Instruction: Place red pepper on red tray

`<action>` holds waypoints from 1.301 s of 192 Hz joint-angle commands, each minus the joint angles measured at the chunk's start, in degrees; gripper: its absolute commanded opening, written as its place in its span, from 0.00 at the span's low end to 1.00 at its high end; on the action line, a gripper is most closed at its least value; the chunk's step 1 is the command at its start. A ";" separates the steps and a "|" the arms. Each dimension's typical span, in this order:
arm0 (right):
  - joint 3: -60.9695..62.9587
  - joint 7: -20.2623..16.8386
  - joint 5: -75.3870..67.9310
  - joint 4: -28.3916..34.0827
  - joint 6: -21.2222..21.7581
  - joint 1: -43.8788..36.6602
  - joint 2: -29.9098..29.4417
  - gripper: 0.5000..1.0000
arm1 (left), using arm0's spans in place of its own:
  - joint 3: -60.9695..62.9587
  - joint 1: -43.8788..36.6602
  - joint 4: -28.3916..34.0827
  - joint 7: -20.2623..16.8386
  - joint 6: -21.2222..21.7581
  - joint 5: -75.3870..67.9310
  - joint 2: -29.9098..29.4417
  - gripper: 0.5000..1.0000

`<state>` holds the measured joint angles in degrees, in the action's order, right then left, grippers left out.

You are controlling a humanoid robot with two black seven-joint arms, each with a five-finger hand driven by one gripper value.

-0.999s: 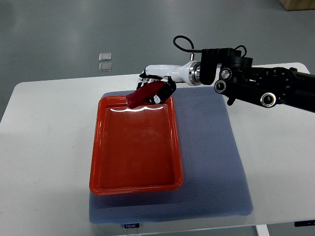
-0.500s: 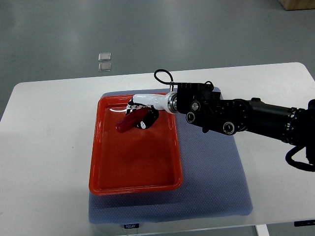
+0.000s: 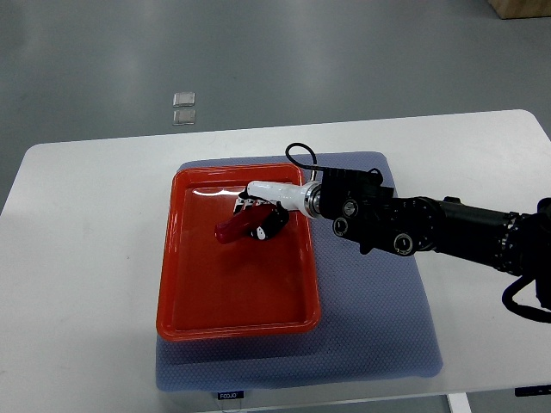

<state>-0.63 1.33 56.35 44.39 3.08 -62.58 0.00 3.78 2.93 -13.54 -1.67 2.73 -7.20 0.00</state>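
The right hand (image 3: 258, 217), white with black fingertips, reaches in from the right on a long black arm (image 3: 430, 231) and sits low over the far half of the shallow red plastic tray (image 3: 176, 284). Its fingers are curled around the small dark-red pepper (image 3: 234, 228), pinching the right end while the left end sticks out free, pointing left and a little toward the near side. The pepper is inside the tray's rim, at or just above the floor; whether it actually touches the floor cannot be told from this steep view. The tray rests on a blue-grey textured mat (image 3: 370, 318) spread on the white table (image 3: 77, 258). The left hand is out of view.

By the look of it the pepper is light and fairly stiff, with a smooth, glossy skin that could slide between hard fingertips. It is elongated, so a hold near one end, as here, leaves the free end able to swing or droop; a grip nearer the middle would be steadier. It is not fragile in any serious way, though a hard squeeze could dent it. The tray floor is slick and shiny, so the pepper may roll or skid a little once let go. The task seems nearly done: what remains is releasing the pepper onto the tray.
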 commanded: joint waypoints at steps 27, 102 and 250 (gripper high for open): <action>0.54 -0.01 -0.19 -0.10 -0.09 0.26 0.00 0.57 | 0.00 0.06 0.09 0.09 0.00 0.00 0.00 1.00; 6.43 0.17 -0.71 -0.10 -0.09 -0.62 0.00 0.70 | 0.00 0.06 0.18 0.09 0.00 0.00 0.00 1.00; 59.51 9.31 -43.87 3.60 6.77 23.99 0.97 0.81 | 0.09 -0.03 0.18 0.09 0.00 0.00 0.00 1.00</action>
<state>56.81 10.53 19.55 48.25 6.23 -41.26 0.45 3.87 2.94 -13.36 -1.57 2.74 -7.21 0.00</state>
